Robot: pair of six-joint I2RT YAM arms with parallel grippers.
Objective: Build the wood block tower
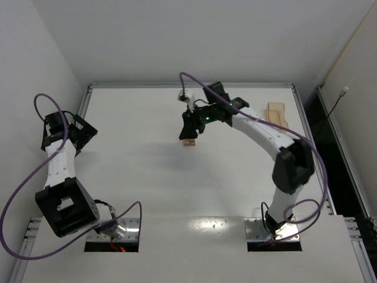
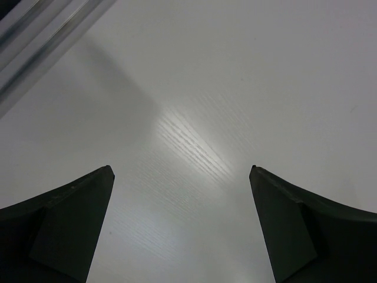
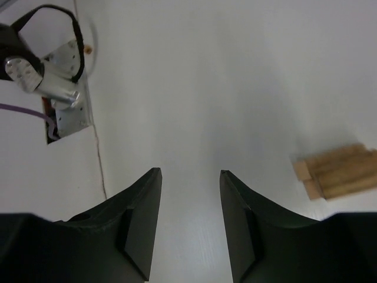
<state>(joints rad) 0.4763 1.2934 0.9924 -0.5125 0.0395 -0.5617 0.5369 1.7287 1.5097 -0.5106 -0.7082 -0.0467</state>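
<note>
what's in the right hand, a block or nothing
Empty: the right hand shows only bare table in its gap; the wood blocks lie beside it.

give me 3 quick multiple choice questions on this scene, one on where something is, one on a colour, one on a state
1. Where do the wood blocks lie?
A) on the table beside the right end effector
B) clamped in its jaws
C) by the arm bases

2. What colour are the arms' cables?
A) yellow
B) purple
C) green

3. How is the left end effector?
A) shut on a block
B) shut, empty
C) open, empty

Key:
1 A, the right wrist view shows them off to its side, with nothing in its jaws.
2 B, purple loops trail both arms.
3 C, only bare table shows between its wide-apart jaws.
</note>
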